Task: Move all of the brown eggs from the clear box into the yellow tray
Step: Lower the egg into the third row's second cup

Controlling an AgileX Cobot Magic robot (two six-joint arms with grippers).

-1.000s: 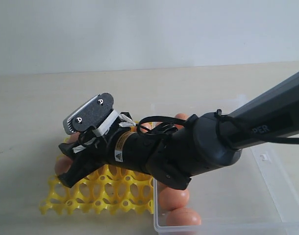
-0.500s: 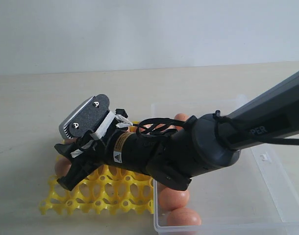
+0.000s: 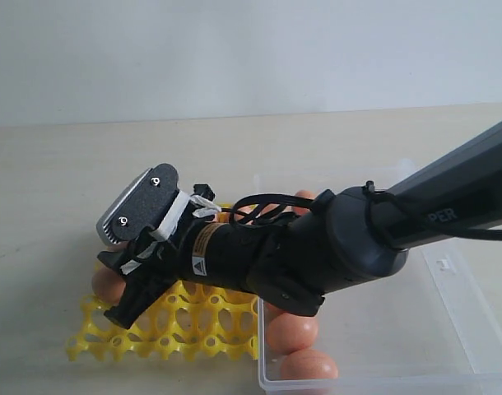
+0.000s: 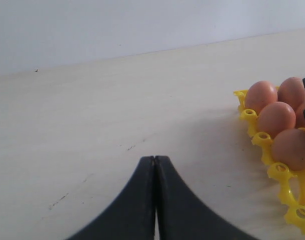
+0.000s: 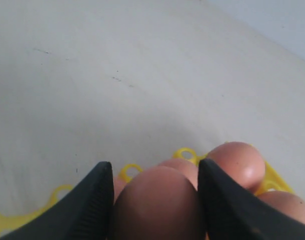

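My right gripper is shut on a brown egg, one finger on each side of it, just above the yellow tray. Other brown eggs sit in the tray's cups right beyond it. In the exterior view the right arm reaches across the clear box to the tray's left side, where the right gripper is. Two brown eggs lie in the box's near left corner, and another peeks out behind the arm. My left gripper is shut and empty over bare table, beside the tray.
The tray and the box stand side by side on a pale wooden table, with a white wall behind. Several eggs fill the tray's cups on the side facing the left gripper. The right arm hides much of the tray.
The right gripper has turned a little, nearly in place, above the tray with the egg still in it. The left gripper shows no earlier frame.
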